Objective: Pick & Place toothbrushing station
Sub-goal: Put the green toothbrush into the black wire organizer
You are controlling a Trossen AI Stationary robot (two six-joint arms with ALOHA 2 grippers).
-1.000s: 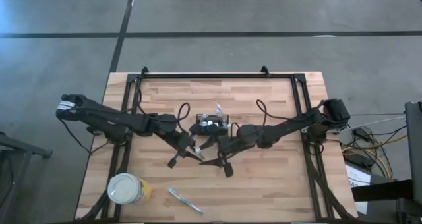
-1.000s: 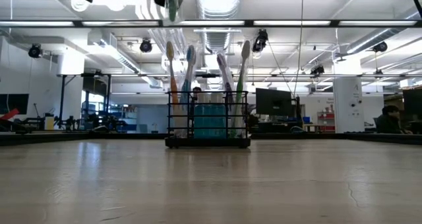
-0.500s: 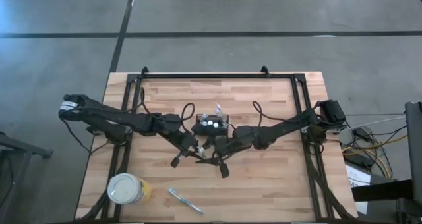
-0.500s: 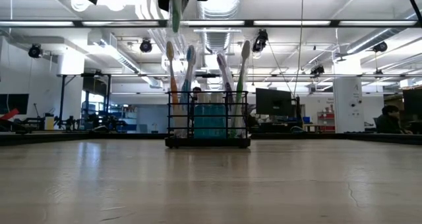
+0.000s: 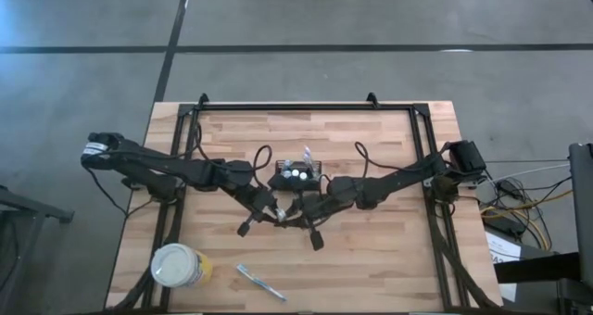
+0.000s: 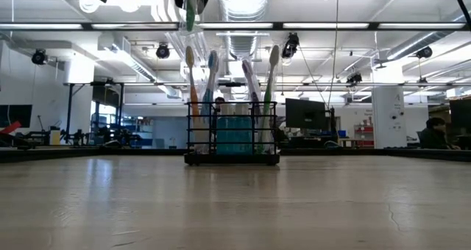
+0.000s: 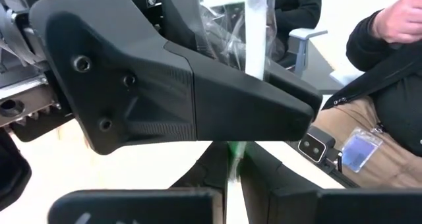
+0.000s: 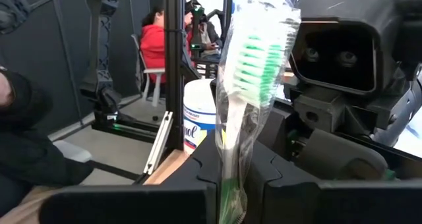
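The toothbrushing station (image 5: 296,177), a black wire-mesh caddy, stands on its base mid-table (image 6: 232,132), with several toothbrushes upright in it. Just near of it, both grippers meet on one toothbrush (image 5: 281,215) in a clear wrapper, white and green with green bristles (image 8: 254,59). My left gripper (image 5: 271,213) comes from the left and is shut on it (image 7: 232,178). My right gripper (image 5: 290,215) comes from the right and is shut on it too (image 8: 227,197). In the low view the brush (image 6: 190,6) hangs high above the table. My left gripper pinches the toothbrush's green-and-white handle (image 7: 232,159) between its two fingers; the brush runs on past the fingers, clear of the table. My right gripper pinches the wrapped toothbrush at the stem below the bristle head (image 8: 227,174) between its two fingers; the head stands beyond the fingers, lifted clear.
A round white-and-yellow cup (image 5: 176,265) stands at the near left corner. Another toothbrush (image 5: 260,283) lies flat near the front edge. A black frame (image 5: 306,106) runs along the table's far and side edges. People sit in the room beyond.
My right gripper has stayed beside my left gripper and has shut on the wrapped toothbrush that the left one holds. The left gripper and the brush have stayed high above the table.
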